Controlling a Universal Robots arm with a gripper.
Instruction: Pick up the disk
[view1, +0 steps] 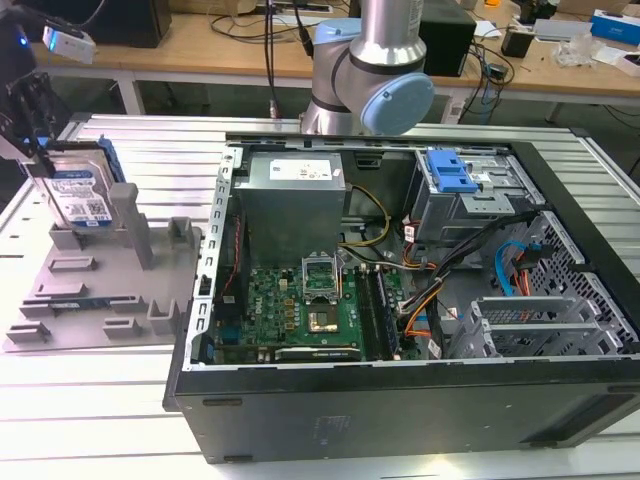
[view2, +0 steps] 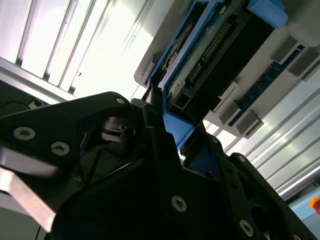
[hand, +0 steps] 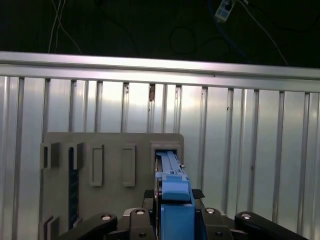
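Observation:
The disk is a silver hard drive with a white-and-blue label and blue side rails. It stands upright on edge at the back of the grey fixture tray, at the exterior view's left. My gripper comes down on its upper edge, and the black fingers sit against both sides. In the first wrist view the disk's blue rail runs edge-on between my gripper's pads, over a tray slot. The second wrist view shows the disk's connector side just past my gripper.
An open computer case lies to the tray's right, with a motherboard, a power supply and a blue-handled drive cage. The arm's base rises behind it. Ribbed metal table surrounds everything; a cluttered bench stands behind.

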